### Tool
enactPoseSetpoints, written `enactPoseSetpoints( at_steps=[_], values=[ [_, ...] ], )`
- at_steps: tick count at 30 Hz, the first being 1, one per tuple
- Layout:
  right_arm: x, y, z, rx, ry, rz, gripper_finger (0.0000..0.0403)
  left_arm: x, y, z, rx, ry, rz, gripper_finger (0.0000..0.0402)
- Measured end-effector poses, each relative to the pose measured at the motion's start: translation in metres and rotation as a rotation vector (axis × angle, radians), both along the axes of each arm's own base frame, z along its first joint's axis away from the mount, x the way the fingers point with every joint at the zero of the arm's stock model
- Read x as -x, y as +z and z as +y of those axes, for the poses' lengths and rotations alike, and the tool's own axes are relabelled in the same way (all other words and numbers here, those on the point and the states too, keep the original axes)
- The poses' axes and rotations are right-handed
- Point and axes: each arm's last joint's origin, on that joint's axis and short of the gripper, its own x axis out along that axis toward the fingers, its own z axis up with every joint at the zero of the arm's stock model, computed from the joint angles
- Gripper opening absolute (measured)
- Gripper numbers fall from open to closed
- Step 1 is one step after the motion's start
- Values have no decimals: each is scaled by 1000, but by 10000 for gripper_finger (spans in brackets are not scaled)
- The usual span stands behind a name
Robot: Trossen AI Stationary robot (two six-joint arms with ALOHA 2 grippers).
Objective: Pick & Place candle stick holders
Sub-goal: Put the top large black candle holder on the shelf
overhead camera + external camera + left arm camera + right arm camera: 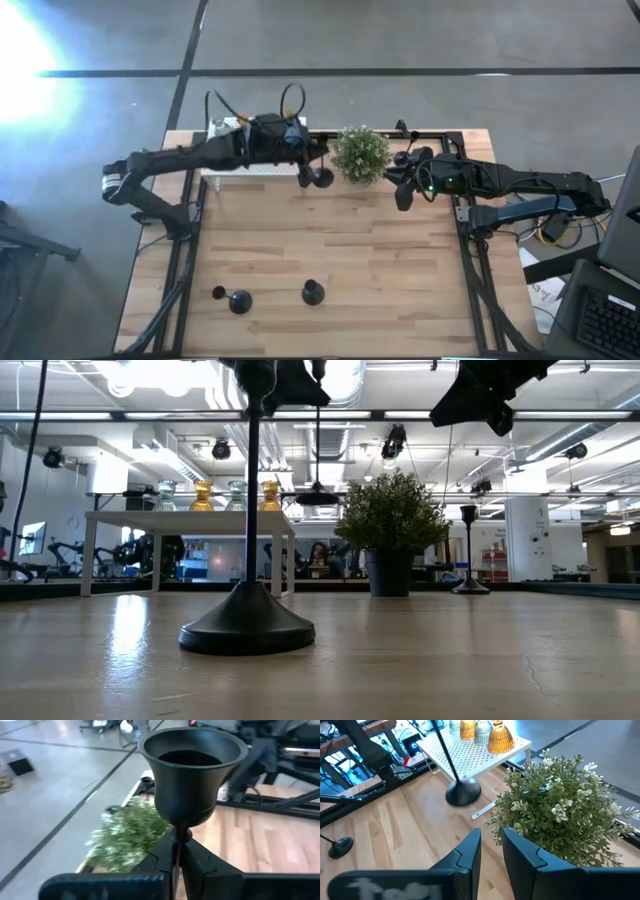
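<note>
A black candle stick holder (192,767) hangs in the air beside the bushy plant (360,154), and my left gripper (177,852) is shut on it. Its round base (317,495) floats at about the height of the white box's top. My right gripper (491,855) stands open on the plant's right, nothing between its fingers. Amber and clear glass holders (497,735) stand on the white perforated box (240,160). Near the front edge one black holder (312,293) stands on its base and another (238,300) is to its left. My left gripper pinches the holder's thin stem (176,842) between its two fingers, just under the cup. The fingers come nearly level from the table's left and lie across the stem. The holder hangs upright, cup above the fingers, its base (462,794) lifted clear of the table.
Another black holder (469,560) stands on the table behind and right of the plant. The white box fills the far left corner. Bare wood (330,240) lies between the plant and the near holders. Black frame rails (470,270) run along the table's sides.
</note>
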Motion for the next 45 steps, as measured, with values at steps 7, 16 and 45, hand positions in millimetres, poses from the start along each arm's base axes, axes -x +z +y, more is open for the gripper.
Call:
enactPoseSetpoints(
  at_steps=[7, 16, 45],
  values=[
    [0, 0, 0, -1, 0, 0, 84, 12, 18, 14, -52, 128, 72, 18],
    [1, -2, 0, -4, 2, 22, 72, 30, 15, 33, -1, 230, 66, 18],
    [2, -3, 0, -20, -7, 34, 72, 74, -19, 59, 82, 388, -38, 18]
  ],
)
